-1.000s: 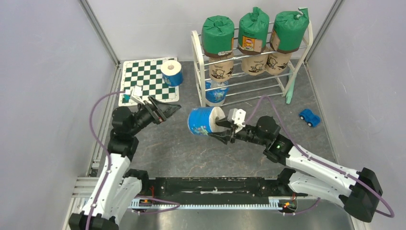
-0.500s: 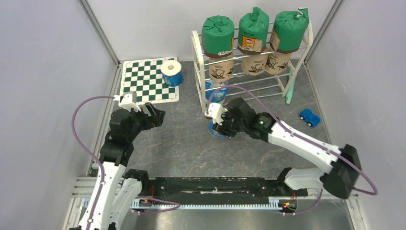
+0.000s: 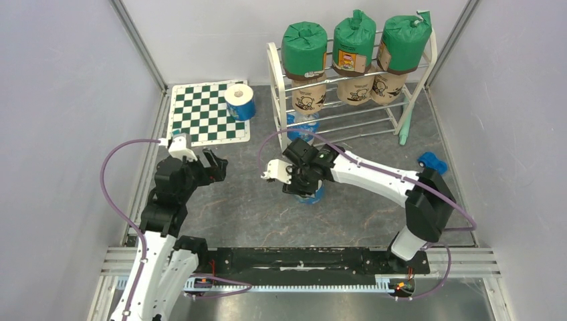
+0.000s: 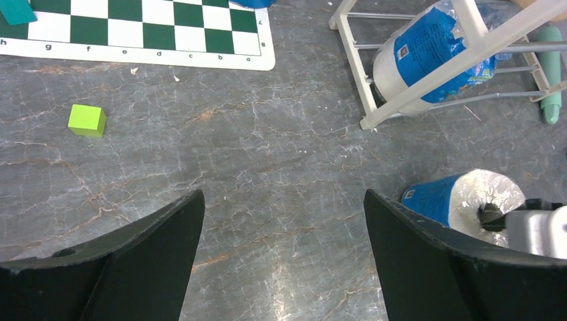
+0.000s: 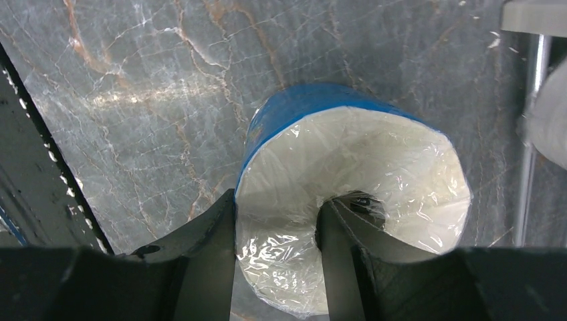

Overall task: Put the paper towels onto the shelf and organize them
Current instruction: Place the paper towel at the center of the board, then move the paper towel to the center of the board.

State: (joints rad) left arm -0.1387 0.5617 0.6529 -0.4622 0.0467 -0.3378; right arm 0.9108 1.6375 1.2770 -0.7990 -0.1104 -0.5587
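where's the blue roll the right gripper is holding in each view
Top external: the roll is at centre, mostly hidden under the right gripper.
Left wrist: roll at lower right.
Right wrist: roll at centre, seen end-on.
Shared landmark: the right gripper, one finger inside the roll's core.

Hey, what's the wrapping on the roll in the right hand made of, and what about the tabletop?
Wrap on the roll: thin clear plastic film, glossy, going by its crinkles and glints, with blue print round the side. Tabletop: seemingly grey veined stone or a stone-look laminate, semi-gloss, since it shows a soft light reflection.
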